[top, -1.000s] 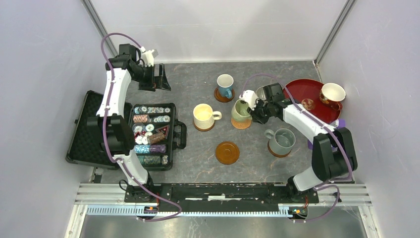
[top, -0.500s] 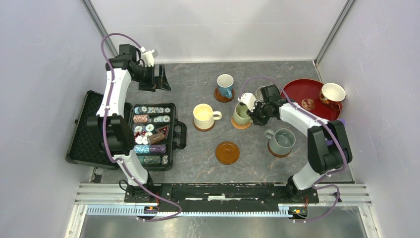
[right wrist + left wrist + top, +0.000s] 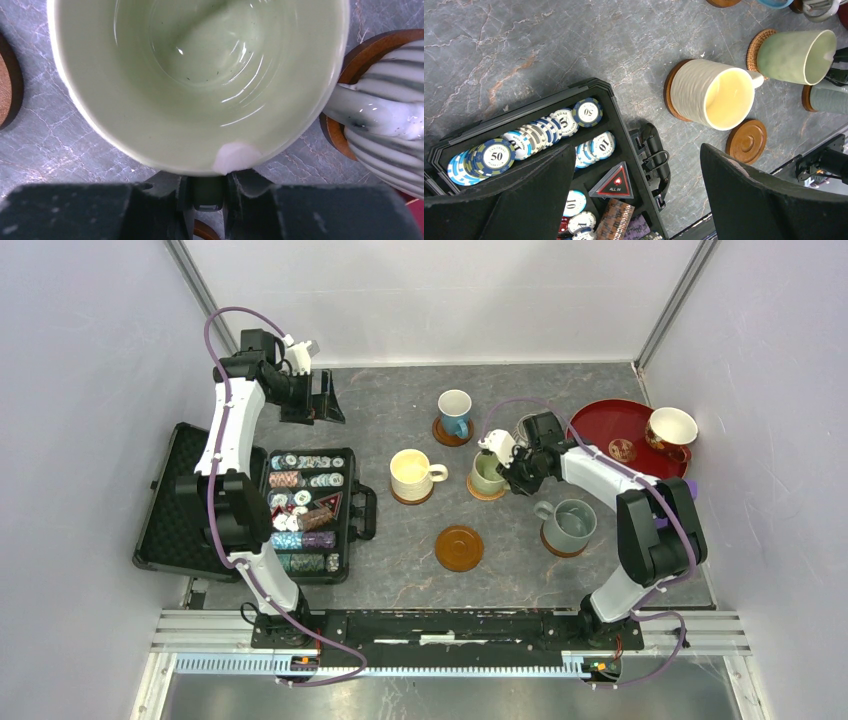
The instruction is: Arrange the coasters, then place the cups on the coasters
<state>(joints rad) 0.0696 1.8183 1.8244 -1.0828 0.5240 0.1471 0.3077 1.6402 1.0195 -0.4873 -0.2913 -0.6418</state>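
Now the right hand (image 3: 207,200) eases open around the green cup's handle, fingers narrow, cup just ahead on its coaster (image 3: 487,491); left hand (image 3: 325,400) gapes wide, well apart.

Looks like a robot lab test cell. Shows in plain white panels (image 3: 450,300) just beyond the left gripper (image 3: 318,408) and on both sides, metal corner posts (image 3: 195,280), grey table (image 3: 400,410) beneath, aluminium rail (image 3: 190,625) along the near edge, purple cables (image 3: 209,335).

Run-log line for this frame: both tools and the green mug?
pale green mug: upright on patterned coaster | right tool: opening around its handle | left tool: open, empty
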